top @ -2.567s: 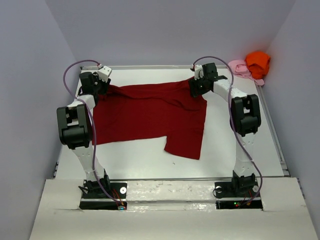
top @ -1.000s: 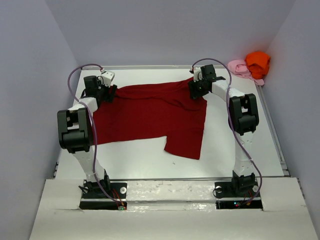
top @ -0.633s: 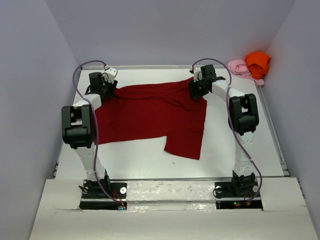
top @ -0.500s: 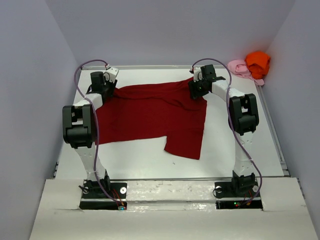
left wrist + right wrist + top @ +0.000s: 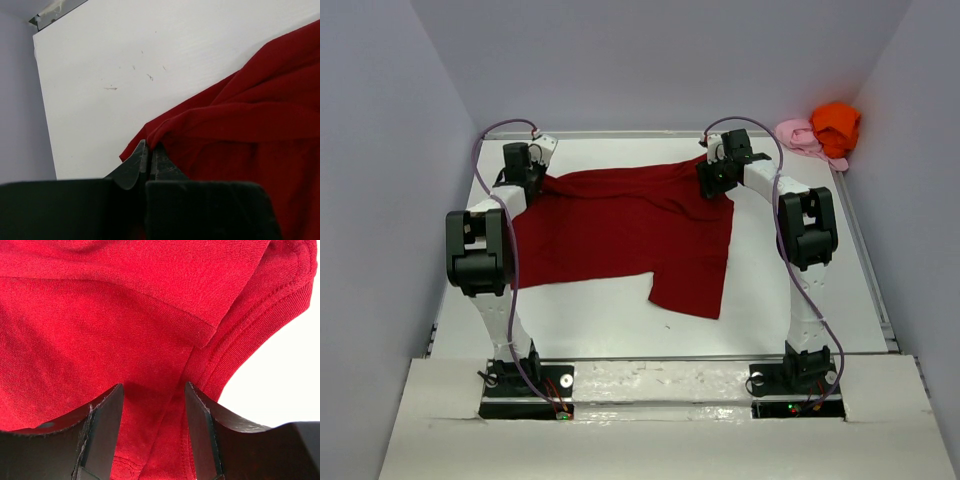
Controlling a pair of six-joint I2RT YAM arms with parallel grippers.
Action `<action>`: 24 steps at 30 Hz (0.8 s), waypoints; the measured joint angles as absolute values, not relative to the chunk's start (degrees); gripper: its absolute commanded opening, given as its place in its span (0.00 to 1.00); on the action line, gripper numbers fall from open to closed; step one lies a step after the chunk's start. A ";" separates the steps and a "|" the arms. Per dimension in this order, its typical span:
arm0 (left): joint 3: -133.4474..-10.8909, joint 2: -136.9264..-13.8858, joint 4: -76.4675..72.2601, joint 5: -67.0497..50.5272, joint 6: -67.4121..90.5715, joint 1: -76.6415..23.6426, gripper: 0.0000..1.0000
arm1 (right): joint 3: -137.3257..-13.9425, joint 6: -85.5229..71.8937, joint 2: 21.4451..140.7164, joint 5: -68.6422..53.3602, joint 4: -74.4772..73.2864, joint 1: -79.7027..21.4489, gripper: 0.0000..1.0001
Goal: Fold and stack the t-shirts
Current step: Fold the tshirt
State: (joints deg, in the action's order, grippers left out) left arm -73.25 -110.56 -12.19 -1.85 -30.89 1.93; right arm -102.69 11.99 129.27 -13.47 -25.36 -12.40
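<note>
top external view: since a second ago the left gripper (image 5: 530, 172) has slid toward the far-left corner of the dark red t-shirt (image 5: 620, 225) and its jaws have come together. the right gripper (image 5: 712, 180) has not moved. left wrist view shows the fingers (image 5: 132, 167) pinched shut on the shirt's edge, with cloth spreading to their right and bare table (image 5: 100, 75) ahead and to the left. right wrist view shows its jaws apart, straddling a ribbed hem fold that lies between them, nothing clamped. the orange t-shirt (image 5: 835, 122) and pink t-shirt (image 5: 798, 133) sit heaped well beyond the right gripper, to its right.
</note>
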 measured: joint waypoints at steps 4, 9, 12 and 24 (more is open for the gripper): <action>-74.81 -110.56 -10.83 -1.32 -31.09 1.93 0.00 | -102.69 11.99 129.32 -13.52 -25.41 -12.40 0.57; -79.96 -110.56 -9.06 -0.36 -31.27 1.91 0.00 | -102.69 11.99 129.64 -13.54 -25.63 -12.43 0.57; -82.43 -110.56 -8.75 -0.25 -31.40 1.91 0.00 | -102.69 11.99 129.75 -13.54 -25.71 -12.40 0.57; -90.80 -112.49 -5.63 -0.27 -33.69 1.83 0.60 | -102.69 11.99 129.78 -13.87 -25.74 -12.40 0.56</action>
State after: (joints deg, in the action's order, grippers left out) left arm -90.80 -112.49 -5.63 -0.27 -33.69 1.83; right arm -102.69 11.99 129.78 -13.87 -25.74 -12.40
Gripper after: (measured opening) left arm 0.318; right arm 0.567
